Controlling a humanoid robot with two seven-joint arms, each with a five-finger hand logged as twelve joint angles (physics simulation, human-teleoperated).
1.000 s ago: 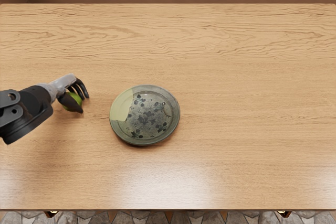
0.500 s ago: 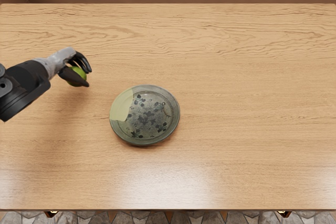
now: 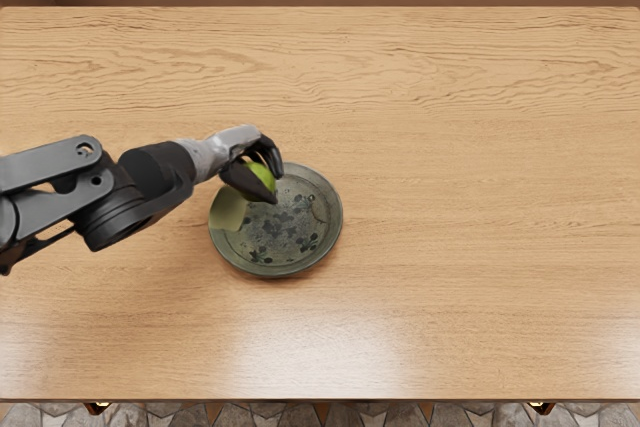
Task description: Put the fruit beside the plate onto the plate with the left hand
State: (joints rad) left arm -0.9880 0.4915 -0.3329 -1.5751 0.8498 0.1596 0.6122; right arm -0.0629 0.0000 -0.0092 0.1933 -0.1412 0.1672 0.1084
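My left hand (image 3: 252,164), fingers closed around the green fruit (image 3: 262,176), has moved from well left of the plate (image 3: 310,237) to above its upper-left rim; release remains.

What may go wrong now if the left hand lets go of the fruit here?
1. The left hand holds the green fruit above the left edge of the plate, not its middle. Released here, the round fruit may roll off onto the table.
2. The fingers curl close to the rim, so opening them may nudge the plate.
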